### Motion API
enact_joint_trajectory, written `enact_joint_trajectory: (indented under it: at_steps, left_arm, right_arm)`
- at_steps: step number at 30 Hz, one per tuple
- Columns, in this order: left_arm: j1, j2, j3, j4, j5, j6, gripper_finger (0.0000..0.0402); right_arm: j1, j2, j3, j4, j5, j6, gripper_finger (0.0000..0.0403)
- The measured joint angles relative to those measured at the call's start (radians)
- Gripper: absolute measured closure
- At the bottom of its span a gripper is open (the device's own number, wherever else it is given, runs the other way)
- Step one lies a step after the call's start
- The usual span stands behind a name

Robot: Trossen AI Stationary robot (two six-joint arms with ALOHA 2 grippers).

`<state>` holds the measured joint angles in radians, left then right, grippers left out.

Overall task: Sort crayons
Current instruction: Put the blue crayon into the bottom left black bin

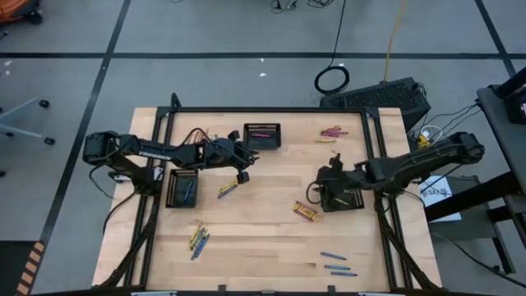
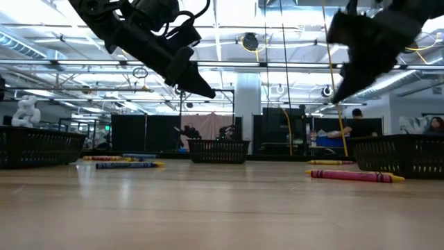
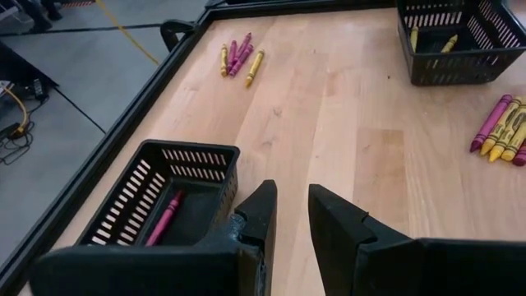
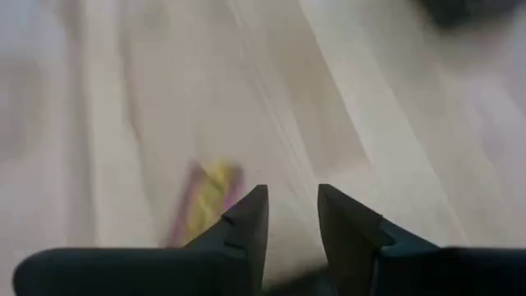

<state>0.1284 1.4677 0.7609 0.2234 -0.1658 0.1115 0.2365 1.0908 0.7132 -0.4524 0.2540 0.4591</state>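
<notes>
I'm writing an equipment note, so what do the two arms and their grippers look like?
Both arms are dark, almost black, jointed links. The left arm carries pale lettering along its link and loose black cables near the wrist. The right arm looks plain. The left gripper and right gripper each have two black, wedge-shaped fingers tapering to blunt tips.

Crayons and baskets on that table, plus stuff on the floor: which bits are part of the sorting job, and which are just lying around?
Part of the job:
- crayons scattered in small groups on the table
- three black baskets
- left claw and right claw, both slightly open and empty

Just lying about:
- cable loop on the floor
- black computer case
</notes>
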Motion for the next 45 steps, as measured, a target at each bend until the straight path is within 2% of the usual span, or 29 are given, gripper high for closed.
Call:
enact_joint_trajectory:
  at_steps: [4, 10, 19, 22, 25, 29, 35, 38, 45]
  left_arm:
    - [-0.005, 0.000, 0.000, 0.000, 0.000, -0.001, 0.0332]
    - [-0.019, 0.000, 0.000, 0.004, 0.000, -0.002, 0.0332]
    - [-0.098, 0.000, 0.000, 0.006, -0.008, -0.054, 0.0332]
    - [-0.143, 0.000, 0.000, 0.006, -0.046, -0.055, 0.0332]
    - [-0.192, 0.000, 0.000, -0.006, -0.116, -0.077, 0.0332]
    - [-0.266, -0.015, 0.000, -0.085, -0.229, -0.104, 0.0332]
    - [-0.347, -0.030, 0.000, -0.168, -0.307, -0.159, 0.0332]
    - [-0.364, -0.030, 0.000, -0.168, -0.314, -0.159, 0.0332]
    - [-0.349, -0.030, 0.000, -0.171, -0.404, -0.128, 0.0332]
  right_arm:
    - [0.073, 0.017, -0.034, 0.223, 0.104, 0.000, 0.0316]
    - [0.144, 0.106, -0.057, 0.403, 0.192, 0.015, 0.0319]
    - [0.210, 0.319, -0.057, 0.712, 0.197, 0.000, 0.0319]
    - [0.247, 0.361, -0.051, 0.770, 0.248, -0.001, 0.0319]
    - [0.284, 0.369, -0.015, 0.722, 0.294, -0.001, 0.0319]
    - [0.311, 0.347, 0.059, 0.575, 0.353, 0.027, 0.0319]
    - [0.292, 0.310, 0.184, 0.272, 0.344, 0.102, 0.0319]
    - [0.242, 0.312, 0.222, 0.161, 0.255, 0.131, 0.0319]
    - [0.095, 0.374, 0.227, 0.131, -0.021, 0.067, 0.0309]
